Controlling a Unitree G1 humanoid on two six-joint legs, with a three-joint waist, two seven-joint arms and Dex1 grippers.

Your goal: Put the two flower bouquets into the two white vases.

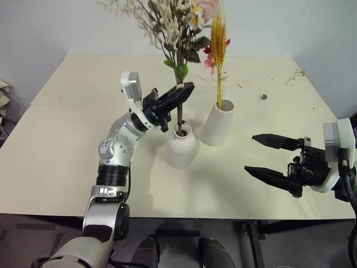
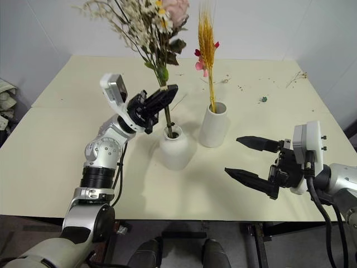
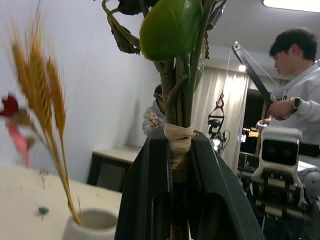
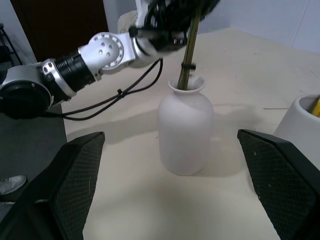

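Bouquets are both seen standing in vases near the middle of the cream table (image 1: 67, 167): the golden wheat-like bouquet (image 1: 218, 39), with its small red blooms, is already seated in the taller tapered vase (image 1: 217, 124), while the leafy green-and-beige bouquet (image 1: 167, 25) has its stems entering the narrow neck of the short rounded vase (image 1: 182, 146), which stands at about eight o'clock from the tall one and just beside it. The leafy bunch is gripped by the left gripper (image 1: 177, 94), whose two black fingers are clamped tight on the stems at the raffia binding, above the vase mouth, as is shown closely in the left wrist view. The right gripper (image 1: 270, 159) is held at about four o'clock from the tall vase, well apart from it, with its fingers spread wide and nothing between them. The second insertion is judged to be the step in hand, with the first bouquet done. How deep the stems have gone cannot be told. For the next move, the stems would need to be lowered straight down the neck until they settle, then the grip released gently and the fingers drawn away sideways, so that the light vase is not tipped and the neighbouring stalks are not brushed.
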